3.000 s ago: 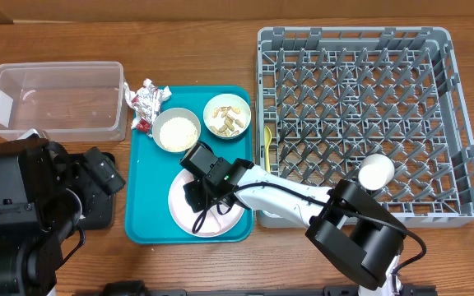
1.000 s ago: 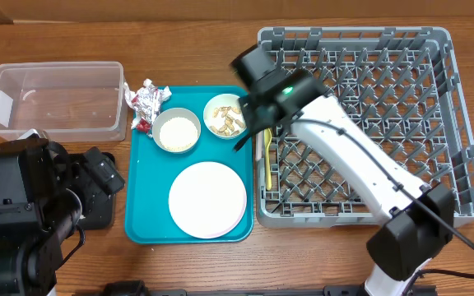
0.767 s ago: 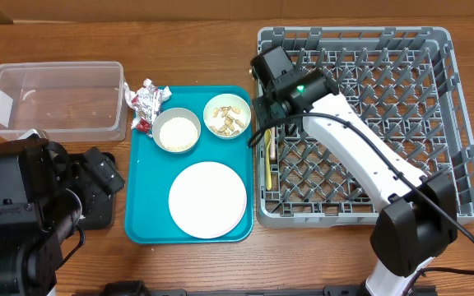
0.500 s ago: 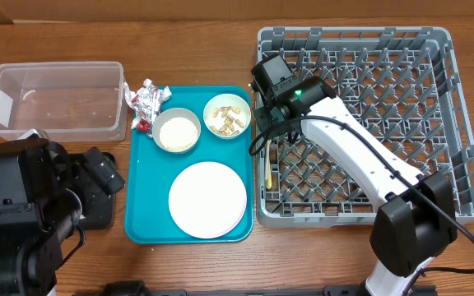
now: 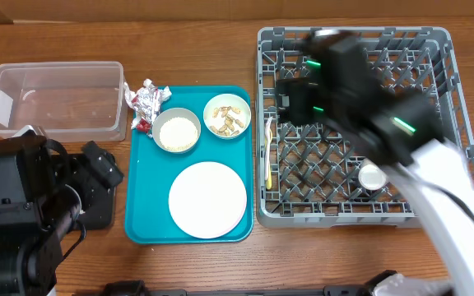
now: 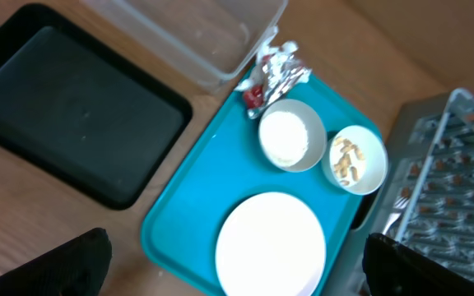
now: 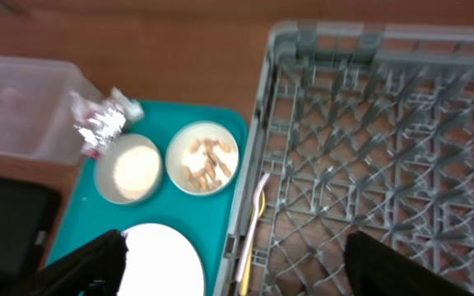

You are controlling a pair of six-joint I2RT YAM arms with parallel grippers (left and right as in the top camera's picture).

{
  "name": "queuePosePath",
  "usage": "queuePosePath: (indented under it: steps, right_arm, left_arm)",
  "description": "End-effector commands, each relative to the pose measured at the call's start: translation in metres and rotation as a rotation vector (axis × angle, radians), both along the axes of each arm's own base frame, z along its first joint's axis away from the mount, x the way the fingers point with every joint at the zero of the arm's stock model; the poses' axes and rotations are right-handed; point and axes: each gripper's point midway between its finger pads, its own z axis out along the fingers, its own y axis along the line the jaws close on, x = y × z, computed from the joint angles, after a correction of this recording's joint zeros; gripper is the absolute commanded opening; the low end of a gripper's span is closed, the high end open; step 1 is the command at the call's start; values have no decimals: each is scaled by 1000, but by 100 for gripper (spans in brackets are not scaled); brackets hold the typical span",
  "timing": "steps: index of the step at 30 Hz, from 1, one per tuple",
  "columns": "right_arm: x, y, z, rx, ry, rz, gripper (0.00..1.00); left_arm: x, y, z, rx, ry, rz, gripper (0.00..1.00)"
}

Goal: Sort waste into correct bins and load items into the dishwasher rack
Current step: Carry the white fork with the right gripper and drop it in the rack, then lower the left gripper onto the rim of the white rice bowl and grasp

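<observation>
Both hands stand wide and hold nothing: left hand (image 6: pixel 235 247) near the desk's left edge, right hand (image 7: pixel 235 242) over the rack (image 5: pixel 410 34). The utensil (image 5: pixel 269 152) lies inside along the rack's left edge, and the cup (image 5: pixel 373 177) sits toward its near edge. The rice bowl (image 5: pixel 177 130) and nut bowl (image 5: pixel 226 116) sit at the teal tray's (image 5: pixel 146 189) far edge.
</observation>
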Motion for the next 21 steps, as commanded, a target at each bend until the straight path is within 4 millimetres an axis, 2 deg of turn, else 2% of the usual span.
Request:
queuePosePath:
  steps: [1, 3, 6, 10, 14, 17, 18, 19, 21]
  right_arm:
    - [-29, -30, 49, 109, -105, -76, 98]
    - [-45, -46, 62, 141, -130, -112, 100]
    - [-65, -65, 71, 179, -144, -166, 100]
    - [-77, -73, 75, 186, -154, -174, 100]
    - [-81, -75, 70, 173, -132, -175, 100]
    - [-80, -74, 65, 161, -111, -176, 100]
    - [-80, -74, 62, 156, -101, -176, 100]
    - [-80, -74, 58, 146, -84, -177, 100]
    - [-80, -74, 55, 139, -72, -178, 100]
  left_arm:
    - [10, -14, 10, -40, -57, -80, 100]
    - [21, -36, 11, -61, -70, -247, 100]
    - [34, -49, -2, -79, -8, -318, 100]
    - [54, -65, -38, -41, 151, -440, 100]
    - [76, -70, -81, 8, 328, -457, 97]
    - [92, -72, -115, 17, 451, -406, 96]
    - [96, -72, -124, 16, 485, -386, 91]
    - [101, -72, -139, 12, 529, -350, 89]
    - [109, -73, -153, 0, 562, -327, 85]
